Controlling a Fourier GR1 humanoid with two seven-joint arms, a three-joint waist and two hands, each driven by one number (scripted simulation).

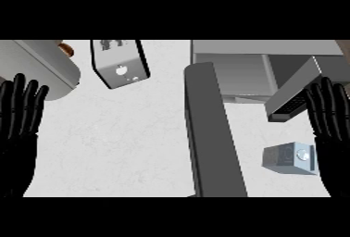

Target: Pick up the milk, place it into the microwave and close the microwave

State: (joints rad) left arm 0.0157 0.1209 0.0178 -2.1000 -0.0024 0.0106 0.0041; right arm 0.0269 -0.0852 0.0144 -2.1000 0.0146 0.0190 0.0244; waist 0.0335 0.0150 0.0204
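Observation:
The milk [288, 159], a small grey-blue carton, stands on the white counter [123, 143] at the right. My right hand [331, 139] is up at the view's right edge with straight fingers, its palm right beside the carton and holding nothing. At the back right is the microwave [236, 74], its cavity showing. Its dark grey door [213, 134] is swung open and juts toward me across the middle of the counter, left of the milk. At the left edge my left hand [19, 125] rests open, fingers up.
A tall grey box [121, 63] with dark sides stands at the back, left of the door. A large pale grey rounded object [48, 69] with something brown on it fills the back left corner. A slanted grey panel [301, 90] sits beside the microwave cavity.

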